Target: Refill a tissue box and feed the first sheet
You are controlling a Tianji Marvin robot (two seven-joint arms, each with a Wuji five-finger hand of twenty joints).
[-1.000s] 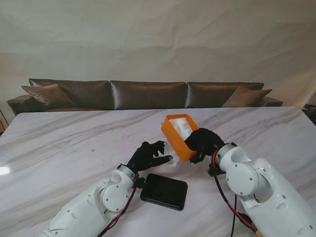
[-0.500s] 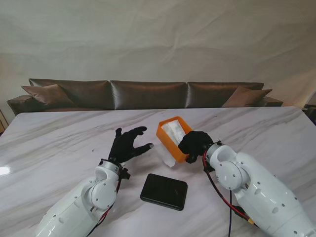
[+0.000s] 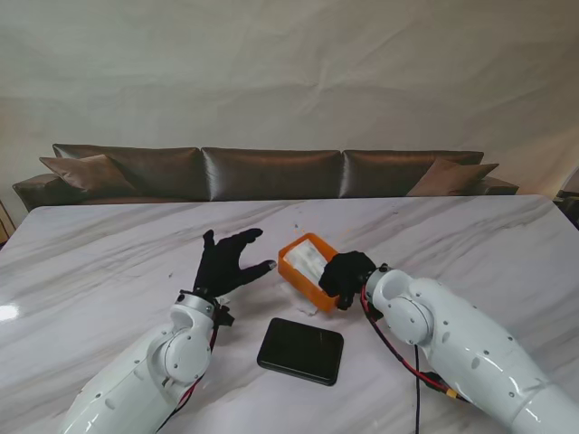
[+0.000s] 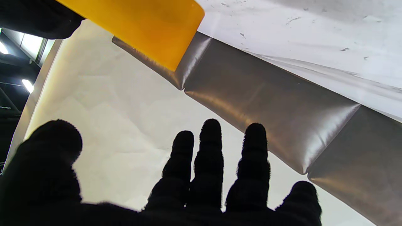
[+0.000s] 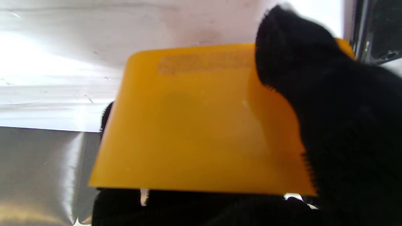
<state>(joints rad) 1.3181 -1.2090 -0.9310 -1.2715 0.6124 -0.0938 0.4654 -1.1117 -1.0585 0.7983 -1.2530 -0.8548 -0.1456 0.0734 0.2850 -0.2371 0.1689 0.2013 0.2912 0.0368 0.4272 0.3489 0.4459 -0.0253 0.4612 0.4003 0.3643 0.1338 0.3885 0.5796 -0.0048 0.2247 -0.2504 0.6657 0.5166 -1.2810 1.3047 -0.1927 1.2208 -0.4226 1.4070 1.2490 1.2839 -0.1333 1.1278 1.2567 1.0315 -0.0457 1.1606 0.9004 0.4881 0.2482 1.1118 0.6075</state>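
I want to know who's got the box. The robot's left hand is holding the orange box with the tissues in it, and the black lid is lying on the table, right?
Not quite: the right hand holds the orange box, as the stand view shows. The left hand is open. The black lid does lie on the table.

orange tissue box: near corner is being hidden by right hand | orange box: is being cut off at frame's upper edge | right fingertips: are being blurred

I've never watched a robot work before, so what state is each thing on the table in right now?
Orange tissue box: open-topped, held, white tissues inside.
White tissues: lying in the box.
Right hand: shut on the box.
Left hand: open, fingers spread, holding nothing.
Black lid: flat on the table, untouched.
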